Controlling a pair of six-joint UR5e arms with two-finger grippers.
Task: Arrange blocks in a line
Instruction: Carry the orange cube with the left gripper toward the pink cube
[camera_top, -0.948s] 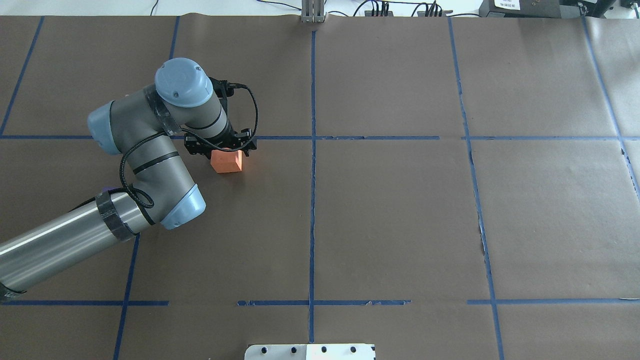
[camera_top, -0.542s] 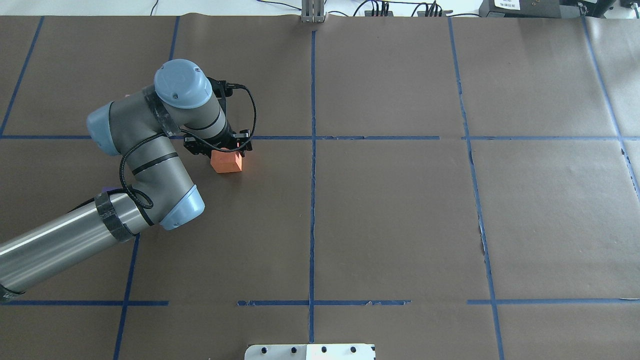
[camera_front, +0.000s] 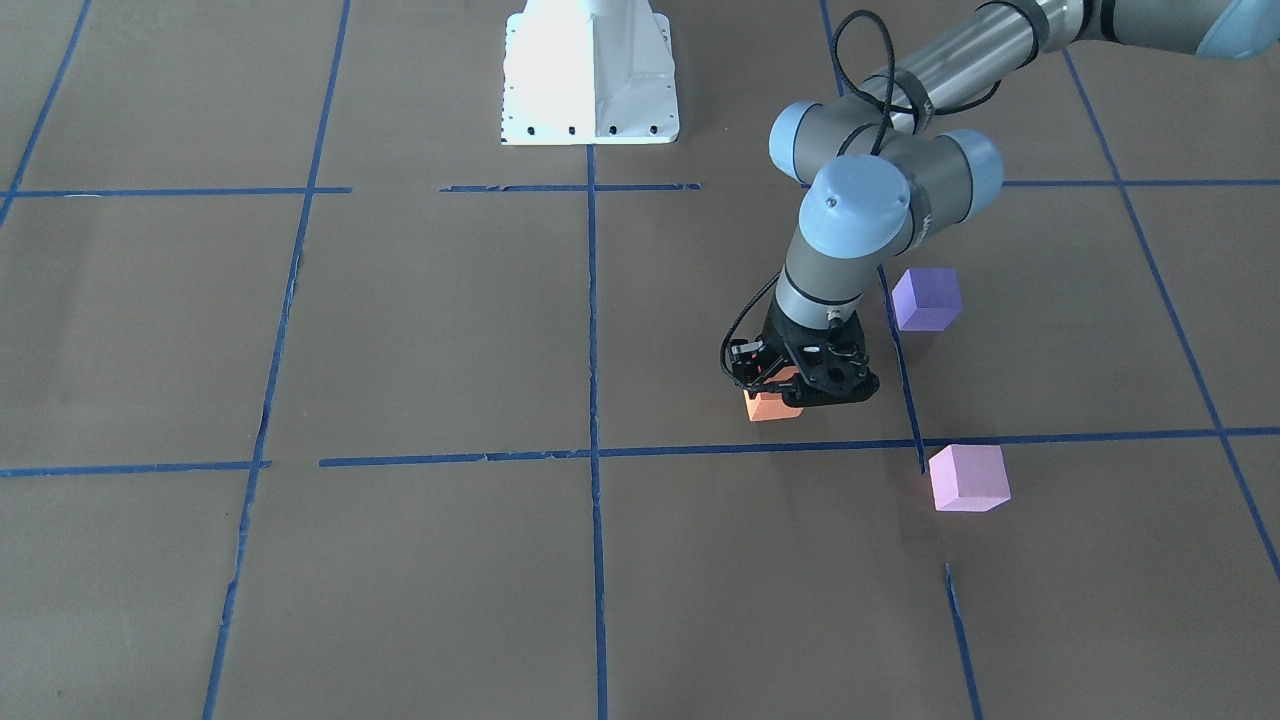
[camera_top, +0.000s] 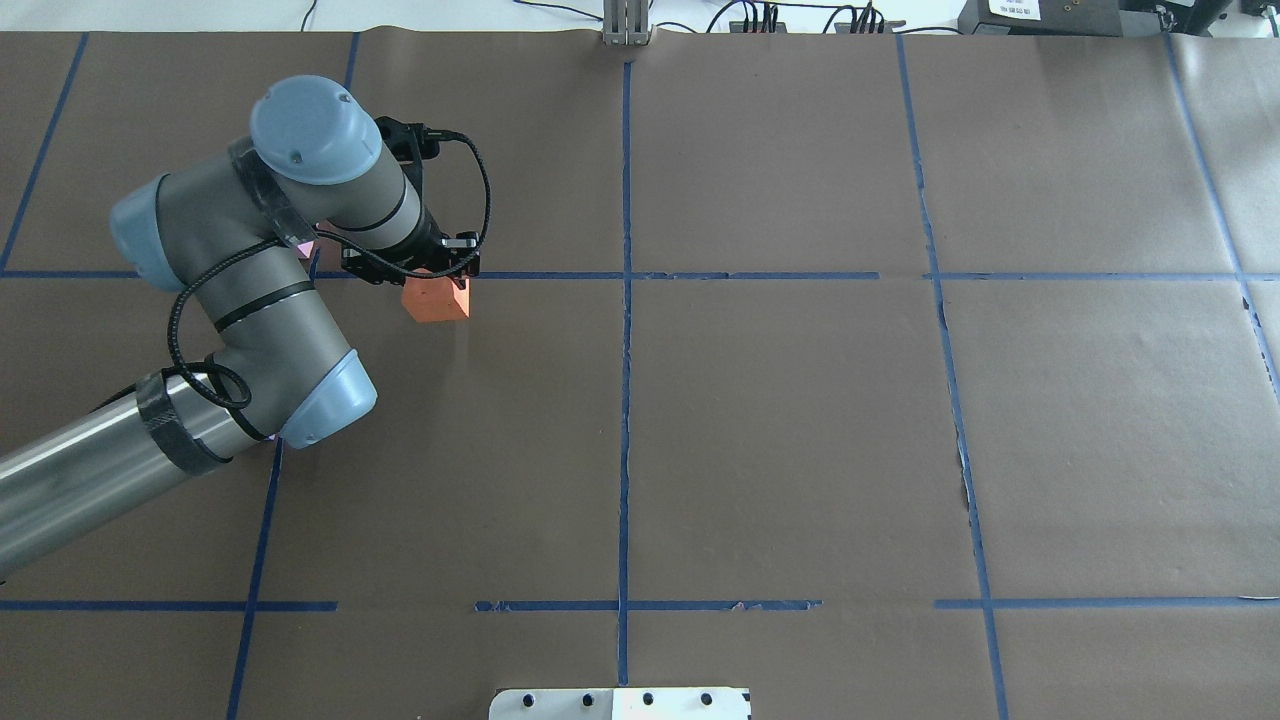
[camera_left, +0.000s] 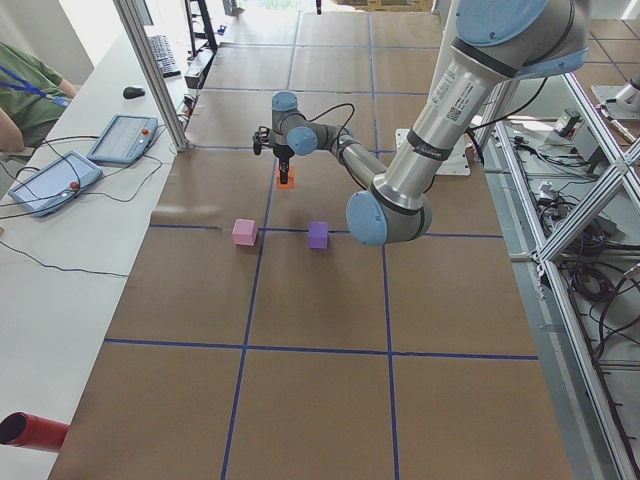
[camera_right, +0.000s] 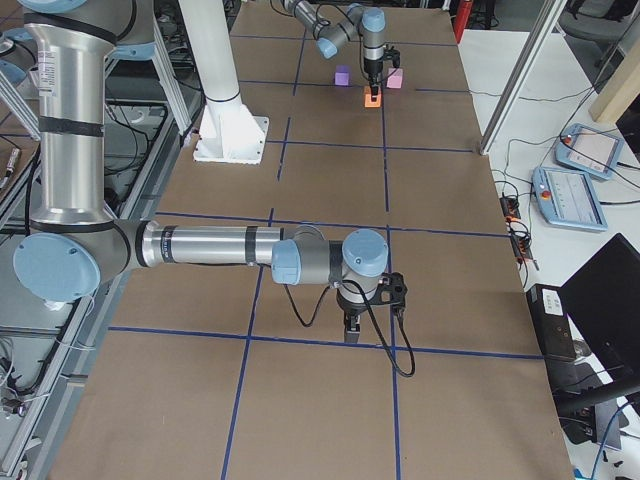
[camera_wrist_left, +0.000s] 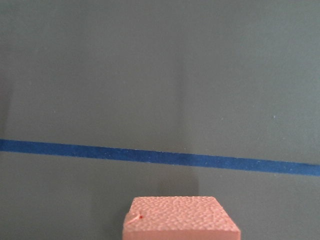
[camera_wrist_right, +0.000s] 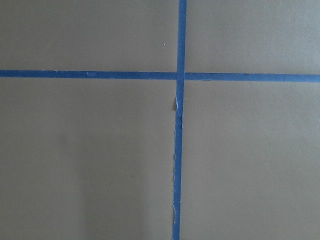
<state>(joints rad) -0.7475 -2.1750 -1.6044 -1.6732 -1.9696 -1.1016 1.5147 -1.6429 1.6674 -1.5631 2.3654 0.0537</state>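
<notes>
My left gripper (camera_front: 790, 392) is clamped on the orange block (camera_front: 764, 407), which sits between its fingers, just on the robot's side of a blue tape line (camera_front: 680, 451). I cannot tell the right gripper's state.

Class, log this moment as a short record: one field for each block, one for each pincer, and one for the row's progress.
Orange block: clamped in the left pincer, beside a blue tape line
Purple block: on the table, untouched
Pink block: on the table, apart from the purple one
Right pincer: far from the blocks; open or shut cannot be told
Row: not yet formed; the blocks make a triangle
</notes>
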